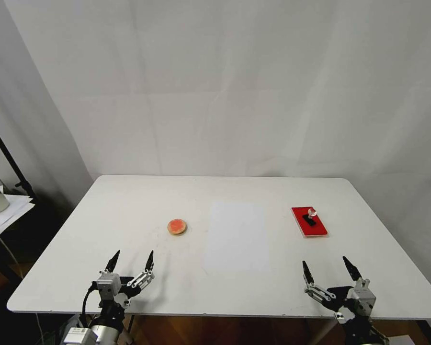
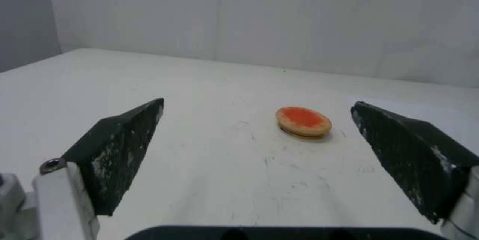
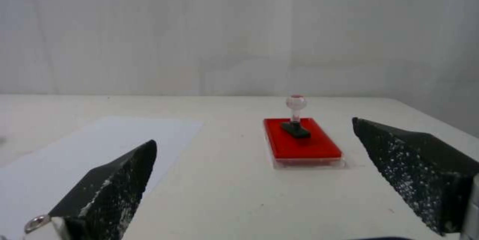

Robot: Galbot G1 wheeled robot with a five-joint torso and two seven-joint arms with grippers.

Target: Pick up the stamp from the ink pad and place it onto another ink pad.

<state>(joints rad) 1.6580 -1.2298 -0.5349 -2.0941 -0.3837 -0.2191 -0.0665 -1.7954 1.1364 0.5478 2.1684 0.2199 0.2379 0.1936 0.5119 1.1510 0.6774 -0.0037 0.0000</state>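
Note:
The stamp (image 1: 311, 216) (image 3: 295, 118), a black block with a clear round knob, stands upright on the red rectangular ink pad (image 1: 310, 222) (image 3: 302, 143) at the table's right. The round tan-rimmed ink pad (image 1: 177, 226) (image 2: 303, 121) with an orange-red centre lies left of the middle. My right gripper (image 1: 329, 267) (image 3: 254, 135) hovers open near the front edge, short of the red pad, nothing between its fingers. My left gripper (image 1: 131, 258) (image 2: 257, 107) is open too, near the front edge, short of the round pad.
A white sheet of paper (image 1: 236, 235) (image 3: 95, 146) lies flat between the two pads on the white table (image 1: 129, 201). White curtains hang behind the table. A dark stand and a side surface with papers (image 1: 5, 211) sit off the table's left.

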